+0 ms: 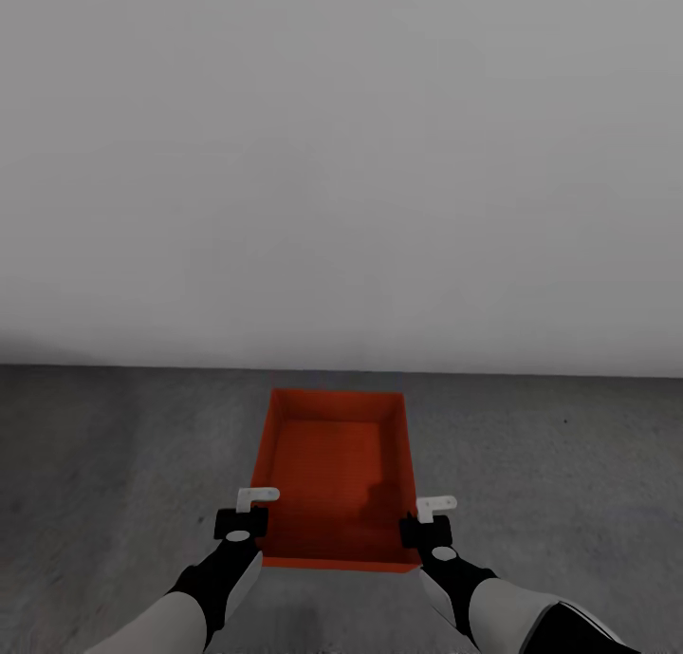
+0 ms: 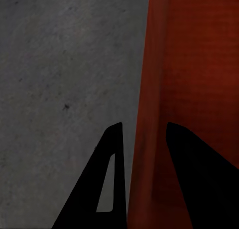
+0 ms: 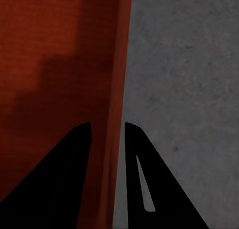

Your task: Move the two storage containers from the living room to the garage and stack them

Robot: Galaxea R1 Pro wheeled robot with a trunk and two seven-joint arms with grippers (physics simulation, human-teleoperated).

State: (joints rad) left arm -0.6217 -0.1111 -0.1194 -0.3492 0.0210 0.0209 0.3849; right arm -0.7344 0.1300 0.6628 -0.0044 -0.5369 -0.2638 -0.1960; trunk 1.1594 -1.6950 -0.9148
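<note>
Orange-red storage container point(image 1: 334, 474) in the garage, on or just above the grey concrete floor point(image 1: 114, 464), open side up, before a plain pale wall point(image 1: 341, 160). It lies directly between my two tools. My left tool point(image 1: 249, 510) straddles the container's left wall near the corner closest to me; my right tool point(image 1: 429, 521) straddles the right wall at the matching spot. In each wrist view one finger point(image 2: 107, 184) stands outside over the floor and the other inside over the container's bottom, with the thin wall between them point(image 3: 112, 154). Each tool looks clamped on its wall, though I cannot see whether the pads actually press the wall.

I cannot tell from these views whether the base already rests on the floor.

Long axis: it runs straight away from me toward the wall, the short sides lying nearest and farthest. The walls look square to the room.

Step in hand, as I judge it: setting the first container down. To do it well, I keep both tools level with each other so the base meets the floor flat, then part both together and lift straight up, clear of the rims.
</note>
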